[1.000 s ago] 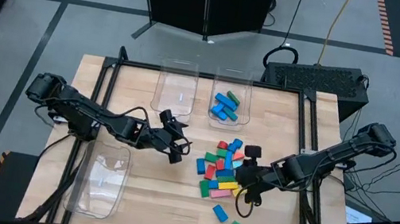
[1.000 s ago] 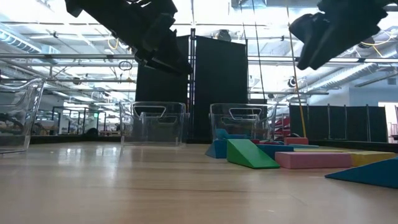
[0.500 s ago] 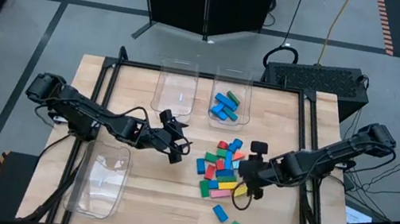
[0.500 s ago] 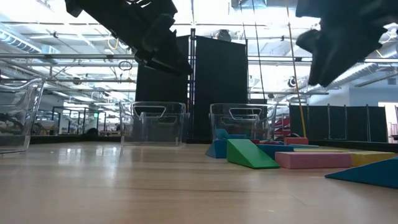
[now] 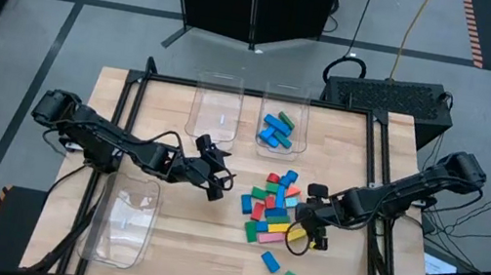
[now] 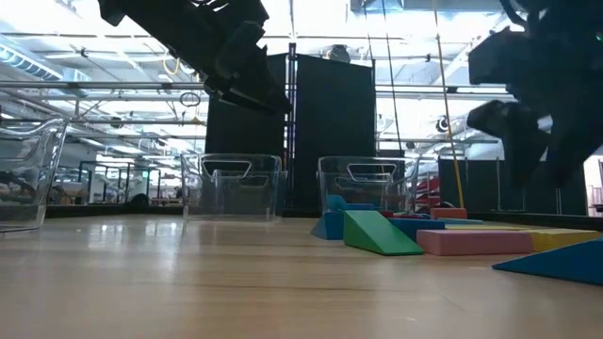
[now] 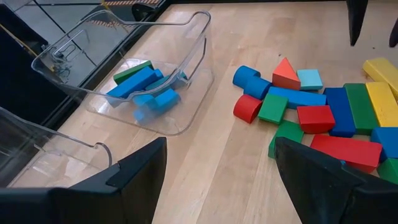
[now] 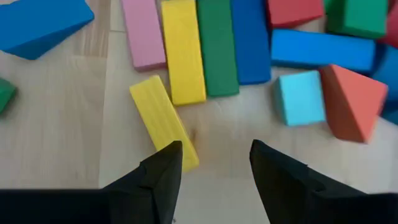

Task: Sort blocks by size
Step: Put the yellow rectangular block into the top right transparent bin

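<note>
yellow block [image 8: 163, 121] lies flat, angled off its neighbours

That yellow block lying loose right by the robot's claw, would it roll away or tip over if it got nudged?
Probably neither. The yellow block lies flat on a long face, so it should slide or swivel, not roll. It looks rigid with square edges, likely easy to pinch. A nudge might push it against the yellow bar beside it.

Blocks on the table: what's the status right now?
Left gripper open, waiting mid-table. Right gripper open, empty, over yellow block at the pile's edge. Nothing in the way.
</note>
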